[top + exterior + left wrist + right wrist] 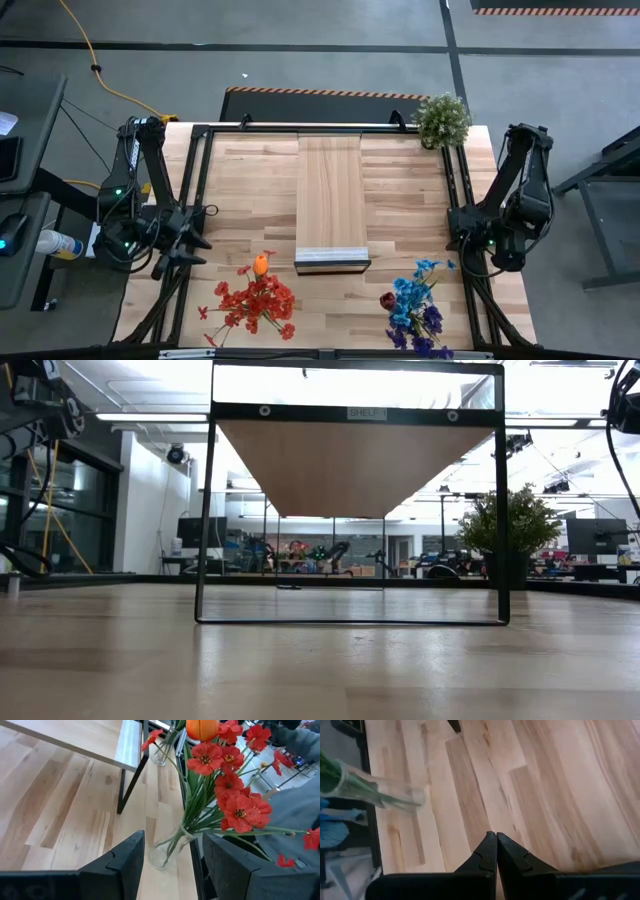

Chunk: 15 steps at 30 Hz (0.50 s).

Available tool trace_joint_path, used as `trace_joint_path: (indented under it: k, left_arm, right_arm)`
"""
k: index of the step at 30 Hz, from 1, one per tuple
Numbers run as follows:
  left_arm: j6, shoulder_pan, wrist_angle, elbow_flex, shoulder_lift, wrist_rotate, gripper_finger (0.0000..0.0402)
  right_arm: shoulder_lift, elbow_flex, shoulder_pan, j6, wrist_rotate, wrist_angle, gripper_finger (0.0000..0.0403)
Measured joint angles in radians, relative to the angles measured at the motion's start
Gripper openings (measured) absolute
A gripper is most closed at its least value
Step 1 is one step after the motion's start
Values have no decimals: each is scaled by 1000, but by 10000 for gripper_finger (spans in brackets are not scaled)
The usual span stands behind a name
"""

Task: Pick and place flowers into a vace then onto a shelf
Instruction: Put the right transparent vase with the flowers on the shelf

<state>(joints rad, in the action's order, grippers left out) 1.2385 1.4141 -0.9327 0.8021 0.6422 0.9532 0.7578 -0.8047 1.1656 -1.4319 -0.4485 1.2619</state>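
A bunch of red flowers (255, 300) with one orange head (261, 265) stands near the table's front edge, its stems in a clear glass vase (165, 851) that stands upright. To the right a blue and purple bunch (418, 300) stands with its stems in a second clear vase (382, 790). The light-wood shelf (332, 205) stands at mid-table on a black frame. My left gripper (195, 245) (173, 839) hangs open, left of the red bunch and apart from it. My right gripper (458, 240) (496, 836) hangs shut above bare wood, right of the blue bunch.
A bushy pale-green potted plant (441, 120) (507, 525) stands at the far right corner. A black frame rail (192, 865) runs along the table's near edge beside the red bunch. Bare wood (250, 190) lies between the shelf and each arm.
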Motion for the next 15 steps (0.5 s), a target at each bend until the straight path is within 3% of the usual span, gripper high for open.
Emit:
trace_joint_path:
  k: [8, 15]
  left_arm:
    - [3, 0, 28, 0, 0, -48, 232]
    - [3, 0, 27, 0, 1, -54, 232]
  right_arm:
    - [0, 1, 0, 0, 178, 7, 0]
    - [0, 1, 1, 67, 163, -10, 0]
